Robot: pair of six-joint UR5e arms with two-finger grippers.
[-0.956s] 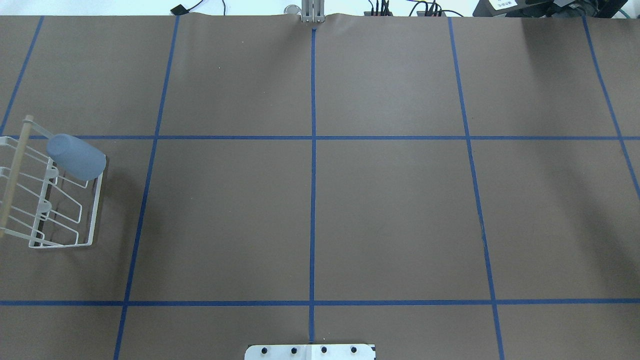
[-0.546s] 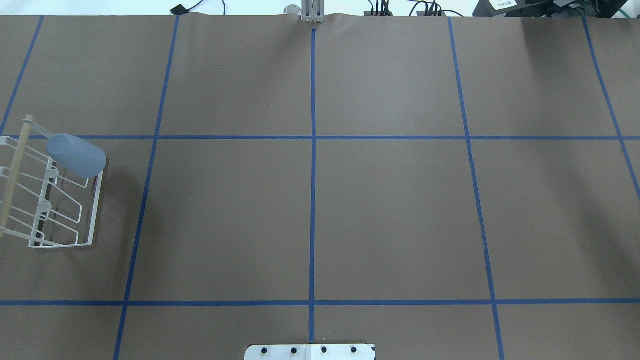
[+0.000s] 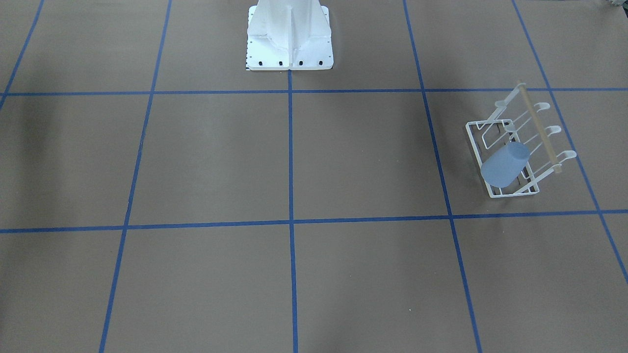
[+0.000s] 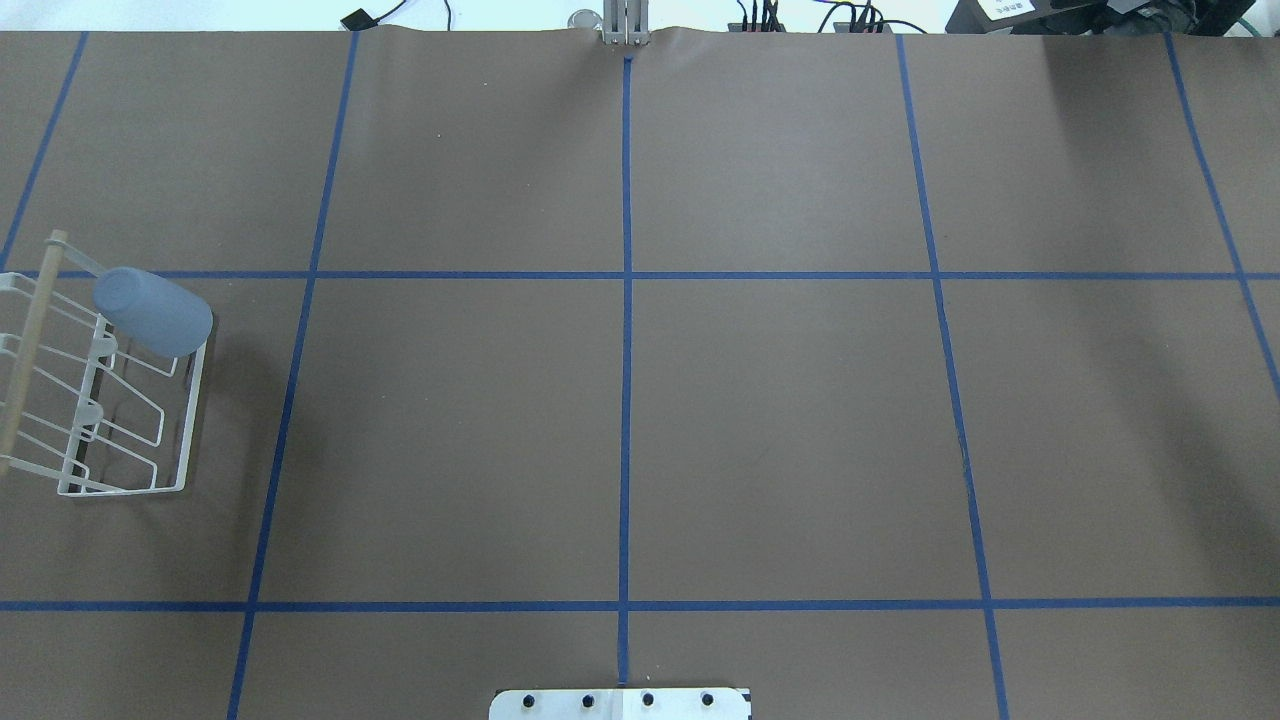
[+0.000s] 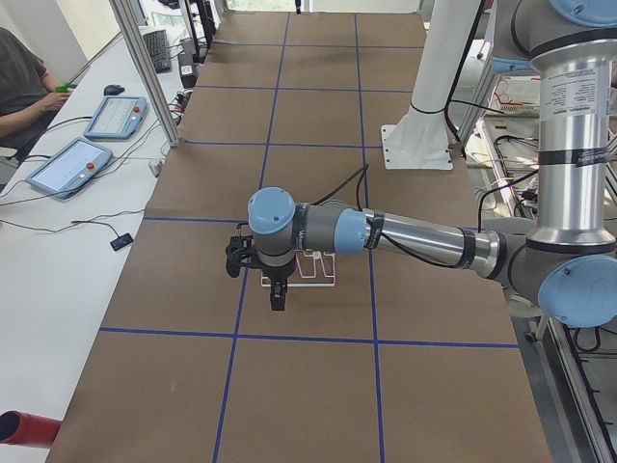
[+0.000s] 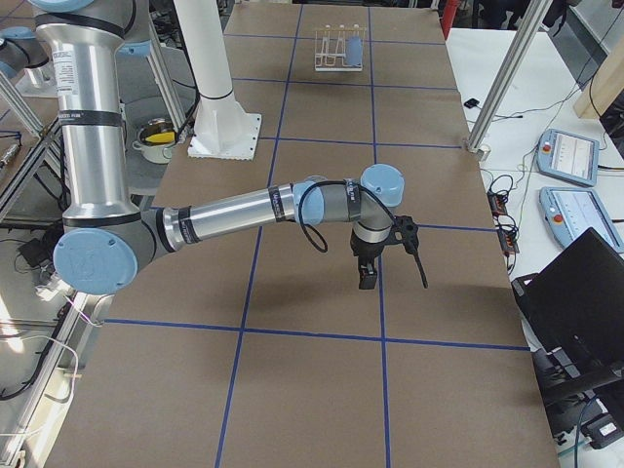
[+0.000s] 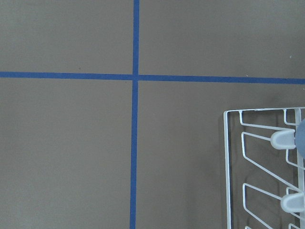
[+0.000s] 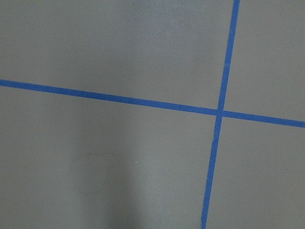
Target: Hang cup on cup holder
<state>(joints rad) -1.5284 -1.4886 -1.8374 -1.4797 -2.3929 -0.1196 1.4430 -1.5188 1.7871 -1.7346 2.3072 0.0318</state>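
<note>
— Brown table, with the white cup holder on the robot's left side. Where's the cup?
— Blue-grey cup hangs tilted on the holder, at the end away from the robot.
— And the left gripper?
— High over the table beside the holder, not touching the cup. Open or closed? Can't tell.
— Right gripper?
— Far away. Can't tell either.

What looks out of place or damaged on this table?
Nothing stands out. The light blue-grey plastic tumbler leans slanted on the small white wire rack, which looks like how it is meant to hang. Nothing looks spilled, broken or knocked over.
</note>
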